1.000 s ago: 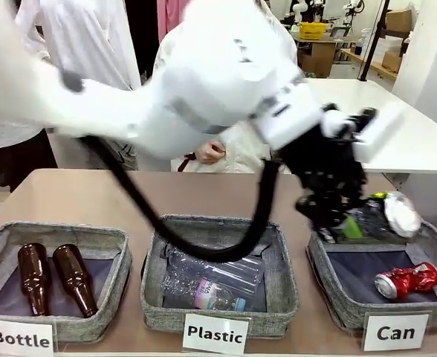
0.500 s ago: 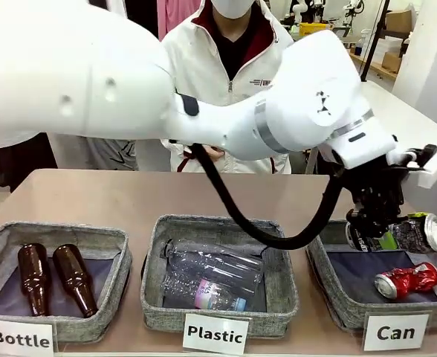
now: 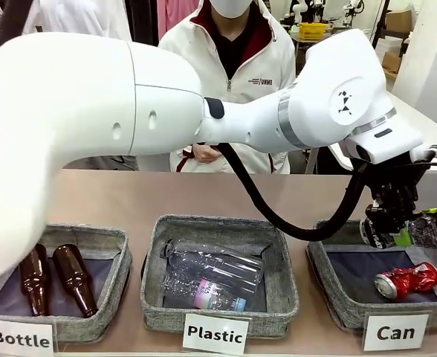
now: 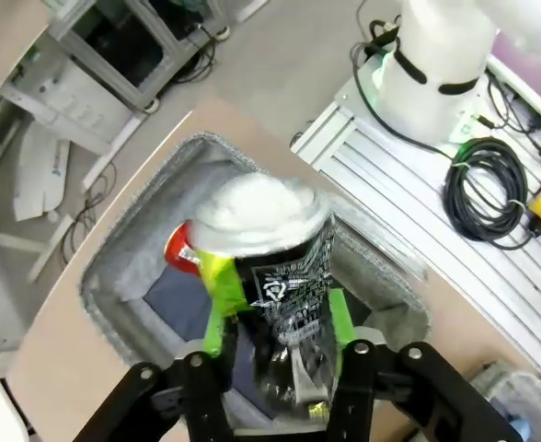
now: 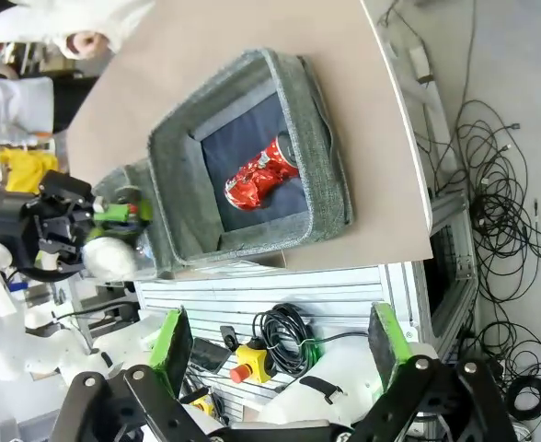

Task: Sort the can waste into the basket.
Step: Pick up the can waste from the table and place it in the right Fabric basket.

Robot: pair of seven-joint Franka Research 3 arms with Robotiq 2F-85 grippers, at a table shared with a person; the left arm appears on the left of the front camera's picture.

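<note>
Between the green pads of my left gripper (image 4: 275, 345) sits the crushed black metal can with white-silver print (image 4: 284, 295); the pads flank it on both sides, and whether they still press it or have just let go I cannot tell. In the front view that left gripper (image 3: 388, 232) hangs over the far edge of the square grey woven-fabric basket (image 3: 330, 286) fronted by the white "Can" sign (image 3: 395, 332), with the black can (image 3: 426, 228) jutting out sideways from it. Directly below and beyond my fingers lies the basket's dark floor (image 4: 174, 304) — on it, just behind the black can, a sliver of the crushed shiny red can (image 4: 180, 250).

My right gripper (image 5: 280, 350) stands wide open, holding nothing. Well beyond it lies the same basket (image 5: 330, 175), the red can (image 5: 261, 173) resting on its floor.
</note>
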